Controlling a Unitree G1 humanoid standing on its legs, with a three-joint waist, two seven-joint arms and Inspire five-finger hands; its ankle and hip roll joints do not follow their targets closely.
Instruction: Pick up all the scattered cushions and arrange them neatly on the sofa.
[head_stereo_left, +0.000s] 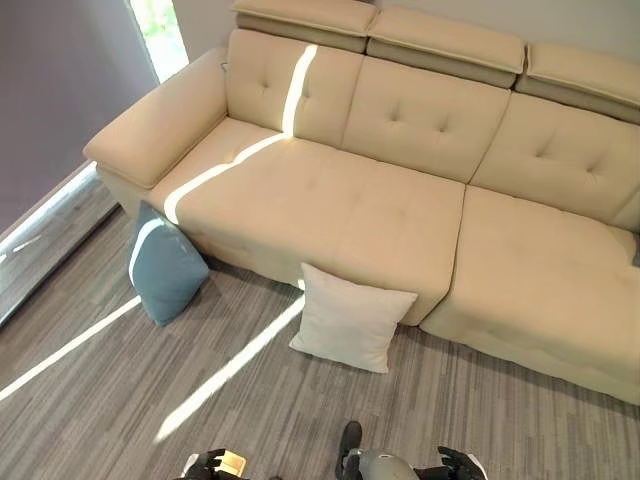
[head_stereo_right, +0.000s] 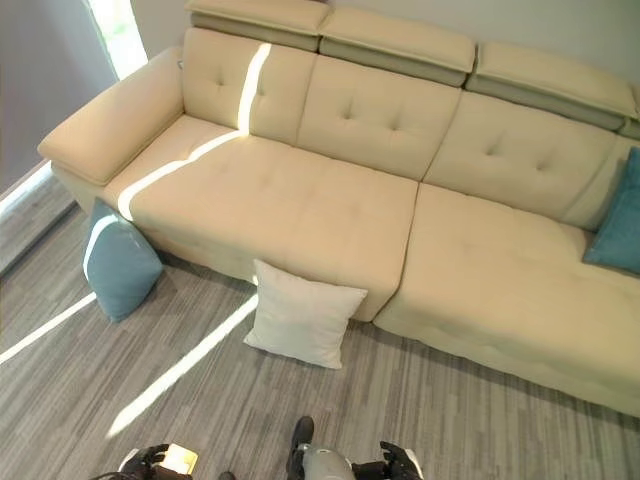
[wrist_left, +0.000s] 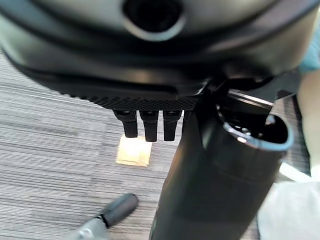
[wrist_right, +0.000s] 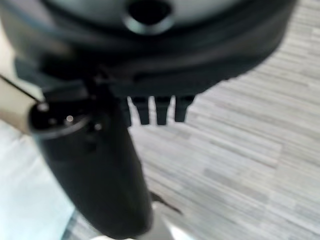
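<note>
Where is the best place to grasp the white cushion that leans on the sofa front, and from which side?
Probably the top edge of the white cushion, approached from above and in front. It stands tilted on the floor against the sofa base, so the upper corners are free, while its back and bottom are blocked. Both hands, left hand and right hand, hang with fingers straight.

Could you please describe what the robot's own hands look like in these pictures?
Both hands are dark, almost black. In its wrist view the left hand has a rounded glossy body, a finely textured strip along its edge, a row of short blocky fingers and a thick cylindrical thumb. The right hand looks the same: a glossy dark shell, stubby squared fingers and a smooth tubular thumb.
</note>
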